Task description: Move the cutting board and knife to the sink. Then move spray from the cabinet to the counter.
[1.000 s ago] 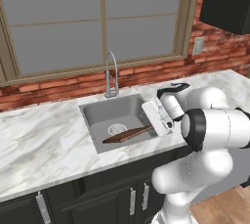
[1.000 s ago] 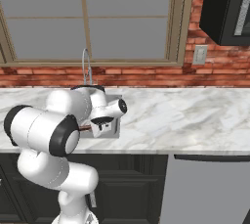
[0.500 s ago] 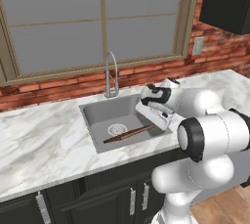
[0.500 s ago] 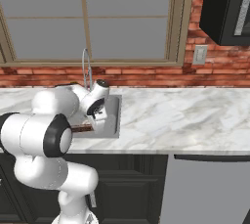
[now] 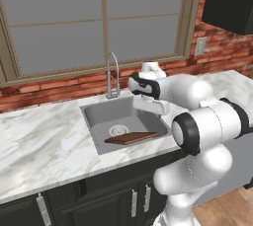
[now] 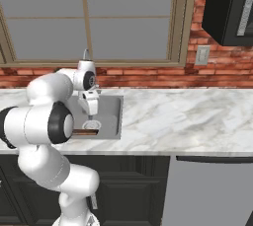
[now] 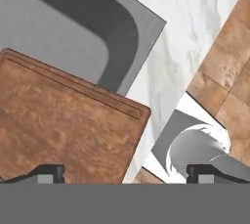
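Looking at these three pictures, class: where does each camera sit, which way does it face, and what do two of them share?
Left base view: behind the arm's left, facing the sink; arm at right.
Right base view: behind its right, facing the counter; arm at left.
Hand view: on the hand, looking down; open gripper at bottom.
Shared: the cutting board in the sink.

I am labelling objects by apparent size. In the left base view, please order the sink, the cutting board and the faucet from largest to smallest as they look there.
1. The sink, clearly the largest.
2. The cutting board and the faucet: they look similar in length, one lying flat, one standing, so I would not rank them.
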Tool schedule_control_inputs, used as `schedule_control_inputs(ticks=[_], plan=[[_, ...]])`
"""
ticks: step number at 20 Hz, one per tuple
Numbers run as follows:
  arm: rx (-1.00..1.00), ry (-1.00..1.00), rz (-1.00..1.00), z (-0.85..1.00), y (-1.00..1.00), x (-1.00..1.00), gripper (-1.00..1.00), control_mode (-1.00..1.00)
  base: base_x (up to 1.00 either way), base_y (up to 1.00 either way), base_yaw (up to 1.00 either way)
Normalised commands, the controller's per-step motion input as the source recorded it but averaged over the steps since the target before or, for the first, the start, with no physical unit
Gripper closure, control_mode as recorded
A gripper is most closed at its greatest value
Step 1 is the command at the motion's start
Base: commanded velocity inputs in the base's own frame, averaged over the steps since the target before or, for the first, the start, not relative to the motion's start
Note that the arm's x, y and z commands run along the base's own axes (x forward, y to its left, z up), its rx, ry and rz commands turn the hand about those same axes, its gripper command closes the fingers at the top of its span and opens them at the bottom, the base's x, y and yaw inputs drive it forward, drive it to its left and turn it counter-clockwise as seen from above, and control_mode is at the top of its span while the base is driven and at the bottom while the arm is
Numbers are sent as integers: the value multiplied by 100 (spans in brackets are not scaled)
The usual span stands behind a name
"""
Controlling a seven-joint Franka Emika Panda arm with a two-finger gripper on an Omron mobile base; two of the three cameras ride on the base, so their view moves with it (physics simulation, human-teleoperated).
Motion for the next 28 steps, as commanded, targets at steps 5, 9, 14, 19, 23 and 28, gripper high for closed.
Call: schedule_control_inputs(ticks=[5,9,14,19,23,28], plan=[[-10,24,2,25,1,-40,-100,-100,0,0,0],[-4,15,8,0,3,-88,-100,-100,0,0,0],[0,-3,13,0,0,-100,-100,-100,0,0,0],[0,-18,24,0,0,-84,-100,-100,0,0,0],[10,-18,18,0,-3,-23,-100,-100,0,0,0],[25,-8,35,-2,-1,-22,-100,-100,0,0,0]])
